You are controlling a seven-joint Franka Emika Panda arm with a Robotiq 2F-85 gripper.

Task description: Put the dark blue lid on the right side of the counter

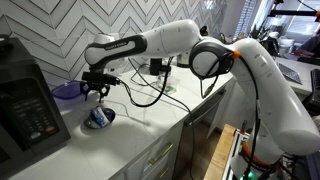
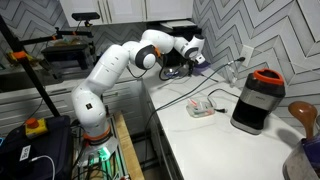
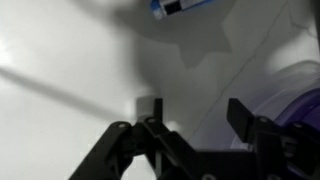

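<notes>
While the glossy white robot arm (image 1: 200,50) is reaching leftward over the long white smooth-topped counter (image 1: 150,125), a boxy black appliance (image 1: 25,105) is sitting at the far left of an exterior view, cut off by the frame edge. Just right of it, the thin, round dark blue-purple plastic lid (image 1: 66,90) is resting at the back of the counter, close to the grey-and-white herringbone tile wall (image 1: 60,30). The black gripper (image 1: 96,92) is hanging in front of the lid's right part and hiding it. Below the gripper, a small round grey dish (image 1: 100,118) with blue-and-white contents is sitting nearer the counter's front edge. Thin black cables (image 1: 150,95) are trailing across the surface further right.

In the wrist view, which is dim and blurred, the matte dark fingers (image 3: 150,108) are standing spread apart with only bare counter between them, so the gripper is released and holding nothing. The lid is showing as a translucent purple curve with a raised rim at the right edge, cut off by the frame, just beside the right finger; contact cannot be told. A blue-and-white object (image 3: 185,7) is being clipped by the top edge. In the exterior view from the arm's base end the lid is too small to make out clearly.
</notes>
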